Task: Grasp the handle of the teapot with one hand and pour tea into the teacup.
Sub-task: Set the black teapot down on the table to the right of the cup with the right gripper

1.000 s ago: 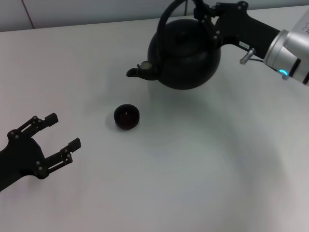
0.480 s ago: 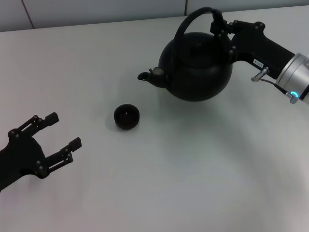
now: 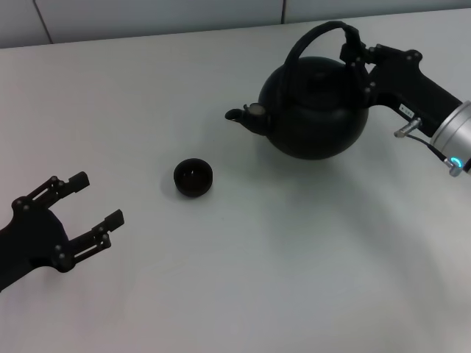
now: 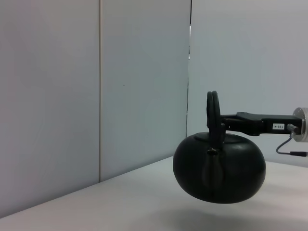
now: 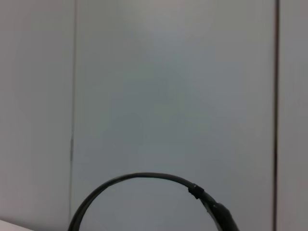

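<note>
Clamped on the handle (image 3: 318,35) near its top: the right gripper (image 3: 358,50), carrying the teapot (image 3: 315,110) in the air, clear of the white table (image 3: 243,279), as shown by the gap beneath it in the left wrist view. Spout aimed toward the teacup (image 3: 193,177), well apart from it, off toward the left side. Judged as the carry stage. To do well: keep the pot level on the way down, lower it gently onto the table away from the cup, let go once it rests. Parked low at the near left, well clear of the cup: the left gripper (image 3: 82,207), fingers spread apart. Count: one teapot, one teacup, two grippers.
</note>
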Robot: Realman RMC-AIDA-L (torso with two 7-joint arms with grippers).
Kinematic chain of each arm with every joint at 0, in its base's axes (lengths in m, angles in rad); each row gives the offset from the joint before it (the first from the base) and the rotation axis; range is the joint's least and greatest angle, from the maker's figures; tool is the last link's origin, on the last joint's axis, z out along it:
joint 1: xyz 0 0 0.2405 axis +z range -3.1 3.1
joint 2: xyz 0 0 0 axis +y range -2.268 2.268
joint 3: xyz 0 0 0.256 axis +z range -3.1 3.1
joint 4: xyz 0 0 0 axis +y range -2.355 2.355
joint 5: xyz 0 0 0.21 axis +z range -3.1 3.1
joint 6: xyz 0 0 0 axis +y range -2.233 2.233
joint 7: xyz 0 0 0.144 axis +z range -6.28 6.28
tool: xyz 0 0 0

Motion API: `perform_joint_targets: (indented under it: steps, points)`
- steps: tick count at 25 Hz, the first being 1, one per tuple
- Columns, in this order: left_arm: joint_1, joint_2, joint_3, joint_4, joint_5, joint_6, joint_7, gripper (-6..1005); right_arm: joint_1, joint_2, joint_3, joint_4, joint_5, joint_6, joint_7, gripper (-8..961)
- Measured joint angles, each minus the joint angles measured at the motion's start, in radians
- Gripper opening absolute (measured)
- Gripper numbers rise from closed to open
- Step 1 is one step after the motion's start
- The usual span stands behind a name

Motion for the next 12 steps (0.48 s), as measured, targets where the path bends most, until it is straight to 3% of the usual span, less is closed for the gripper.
perform_joint_targets:
  steps: [12]
  points:
    - [0.003,-0.003,0.006,-0.002,0.0,-0.003,0.004,815,0.008,-0.003,0.056,0.097,0.0,0.027,-0.061,117]
